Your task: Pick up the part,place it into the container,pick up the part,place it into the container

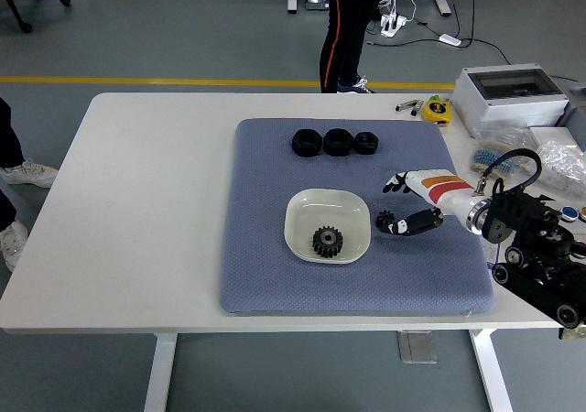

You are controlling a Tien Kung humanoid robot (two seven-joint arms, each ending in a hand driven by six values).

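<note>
A white bowl [298,232] sits in the middle of the blue-grey mat [265,275] with one black gear [327,241] inside it. A smaller black gear [385,219] lies on the mat just right of the bowl. My right hand [397,205] reaches in from the right and is spread open. Its thumb lies against the small gear and its fingers stay above it, not closed. Three black nut-like parts [336,142] stand in a row at the mat's far side. My left arm is out of view.
A grey box [509,96] with a clear lid, a yellow tape measure [437,109], a blue brush and plastic bags lie at the table's right. A person's legs [343,23] stand beyond the far edge.
</note>
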